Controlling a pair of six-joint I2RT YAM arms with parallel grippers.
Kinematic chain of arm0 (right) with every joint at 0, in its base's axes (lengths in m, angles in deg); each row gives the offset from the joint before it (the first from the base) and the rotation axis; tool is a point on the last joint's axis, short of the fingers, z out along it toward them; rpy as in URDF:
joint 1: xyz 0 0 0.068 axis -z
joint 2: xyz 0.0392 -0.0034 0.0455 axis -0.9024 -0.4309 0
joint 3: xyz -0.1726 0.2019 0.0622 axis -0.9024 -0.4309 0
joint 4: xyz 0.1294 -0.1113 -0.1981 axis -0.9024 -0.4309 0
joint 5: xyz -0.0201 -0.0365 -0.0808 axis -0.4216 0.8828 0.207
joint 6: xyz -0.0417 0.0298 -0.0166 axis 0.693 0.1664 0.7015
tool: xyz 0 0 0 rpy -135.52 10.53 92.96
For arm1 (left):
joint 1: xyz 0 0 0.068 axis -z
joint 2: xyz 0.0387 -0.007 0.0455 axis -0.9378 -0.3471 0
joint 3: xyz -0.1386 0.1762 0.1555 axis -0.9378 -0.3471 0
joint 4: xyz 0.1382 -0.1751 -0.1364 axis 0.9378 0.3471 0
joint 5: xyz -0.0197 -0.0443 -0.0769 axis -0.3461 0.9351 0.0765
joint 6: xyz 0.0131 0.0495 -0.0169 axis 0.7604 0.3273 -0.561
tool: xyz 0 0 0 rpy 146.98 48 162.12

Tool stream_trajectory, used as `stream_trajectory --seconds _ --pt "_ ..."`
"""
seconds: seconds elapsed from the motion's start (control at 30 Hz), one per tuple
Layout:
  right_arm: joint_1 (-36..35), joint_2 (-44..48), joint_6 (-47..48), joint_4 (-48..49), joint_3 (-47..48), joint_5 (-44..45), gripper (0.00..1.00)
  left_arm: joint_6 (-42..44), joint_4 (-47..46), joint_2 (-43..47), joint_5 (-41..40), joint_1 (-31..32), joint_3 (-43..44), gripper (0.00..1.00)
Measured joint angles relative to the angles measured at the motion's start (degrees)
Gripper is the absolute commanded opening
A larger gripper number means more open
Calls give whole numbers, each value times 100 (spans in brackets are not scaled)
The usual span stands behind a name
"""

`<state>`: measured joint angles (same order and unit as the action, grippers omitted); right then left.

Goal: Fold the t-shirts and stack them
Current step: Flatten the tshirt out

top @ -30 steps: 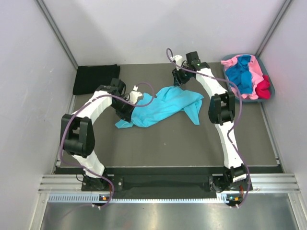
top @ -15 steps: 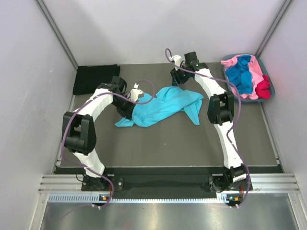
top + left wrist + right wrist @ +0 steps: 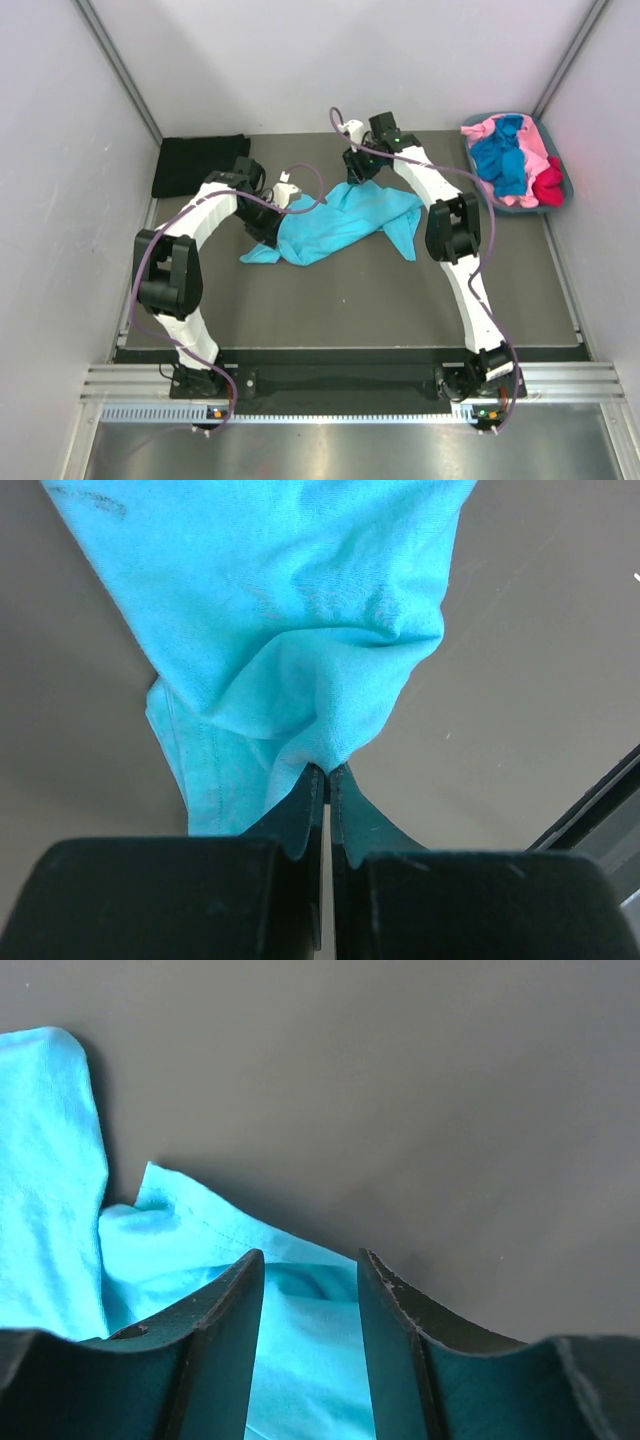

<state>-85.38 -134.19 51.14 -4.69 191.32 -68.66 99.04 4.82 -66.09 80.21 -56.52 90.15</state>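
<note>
Since a second ago the right gripper [image 3: 357, 168] has slid leftward along the far side of the mat, from just clear of the cloth to the far edge of the light turquoise t-shirt [image 3: 345, 220]. The left arm's elbow has drawn slightly inward, while the left gripper [image 3: 268, 224] stays at the shirt's left part.

From the left wrist view, the left gripper [image 3: 327, 776] has its jaws pressed together, with a bunched fold of the turquoise cloth pinched at the tips. The rest of the shirt spreads away over the dark table mat [image 3: 400, 300].

From the right wrist view, the right gripper [image 3: 310, 1265] has its jaws well apart, one finger on either side of a crumpled hem of the shirt. Turquoise cloth shows in the gap between them, but they do not clamp it.

The turquoise shirt lies rumpled in the middle of the mat, stretched at an angle from the near left to the far right, with a sleeve hanging toward the right arm.

A black t-shirt [image 3: 198, 163] lies flat at the far left corner, well apart from it. At the far right stands a grey-blue tub [image 3: 570, 178] holding a pink t-shirt [image 3: 484, 128], a royal blue t-shirt [image 3: 502, 158] and a red t-shirt [image 3: 548, 186], heaped together.
</note>
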Motion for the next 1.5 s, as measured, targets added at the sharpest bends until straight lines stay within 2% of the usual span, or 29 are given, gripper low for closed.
stream_trajectory --seconds 0.33,0.43,0.47,0.53,0.67,0.73,1.03,1.1,1.33,1.4,1.43,1.5 --pt "-9 0 -68 2 -177 81 38 -22 -24 -2 7 0 0 0" --pt "-20 0 -109 -31 -282 81 32 -26 -33 -2 7 0 0 0" --pt "-24 -2 -116 -46 -297 79 26 -28 -42 0 4 0 0 0" --pt "-33 -13 -131 -42 -299 76 21 -42 -50 -2 4 0 -2 0" --pt "-37 -13 -133 -37 -299 81 3 -55 -59 0 4 0 -2 0" --pt "-37 -13 -109 -33 -297 85 0 -63 -63 -2 4 0 -2 0" --pt "-37 149 55 2 -240 125 0 -63 -92 -74 -2 0 286 0" --pt "-37 496 92 20 -603 92 2 -61 -109 -74 -2 0 317 0" --pt "-208 2044 48 -240 -2505 -157 14 -57 -118 -74 -7 0 321 0" --pt "-352 2127 24 -396 -2699 -232 21 -48 -120 -74 -9 0 321 0" --pt "-415 2127 -4 -479 -2743 -264 29 -35 -122 -74 -9 0 321 0" --pt "-498 2094 -68 -702 -2769 -306 32 -4 -122 -74 -7 0 321 0"
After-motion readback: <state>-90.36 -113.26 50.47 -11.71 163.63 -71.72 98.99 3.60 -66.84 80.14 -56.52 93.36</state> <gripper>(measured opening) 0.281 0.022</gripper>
